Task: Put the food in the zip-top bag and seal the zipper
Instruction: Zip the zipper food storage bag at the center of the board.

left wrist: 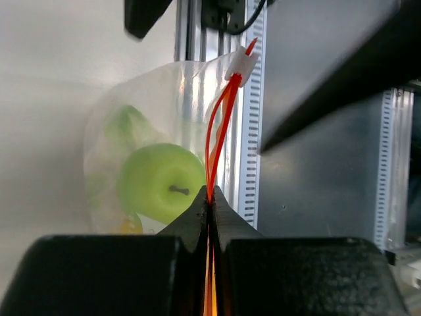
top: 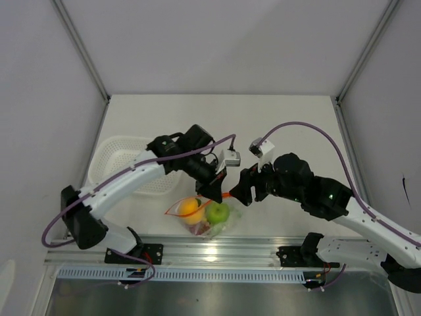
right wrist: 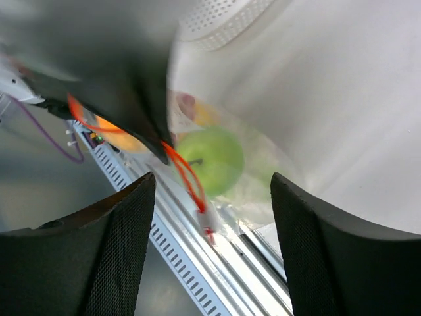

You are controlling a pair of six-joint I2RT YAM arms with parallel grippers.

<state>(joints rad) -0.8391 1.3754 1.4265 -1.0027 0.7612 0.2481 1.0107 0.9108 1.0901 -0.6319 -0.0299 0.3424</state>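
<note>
The clear zip-top bag (top: 202, 220) lies at the table's near edge with a round orange (top: 191, 209), a green apple (top: 218, 212) and a red-purple piece (top: 201, 230) inside. My left gripper (top: 217, 191) is shut on the red-orange zipper (left wrist: 212, 141), with the apple (left wrist: 160, 187) just beyond in the bag (left wrist: 125, 125). The zipper's white slider (left wrist: 241, 66) sits at its far end. My right gripper (top: 238, 192) is open and empty just right of the bag's mouth. In the right wrist view the gripper (right wrist: 212, 191) frames the slider (right wrist: 209, 218), the zipper (right wrist: 184, 170) and the apple (right wrist: 212, 160).
A white perforated basket (top: 122, 164) stands at the left of the table; its rim also shows in the right wrist view (right wrist: 220, 23). An aluminium rail (top: 217, 247) runs along the near edge right under the bag. Grey walls close in the left, right and back.
</note>
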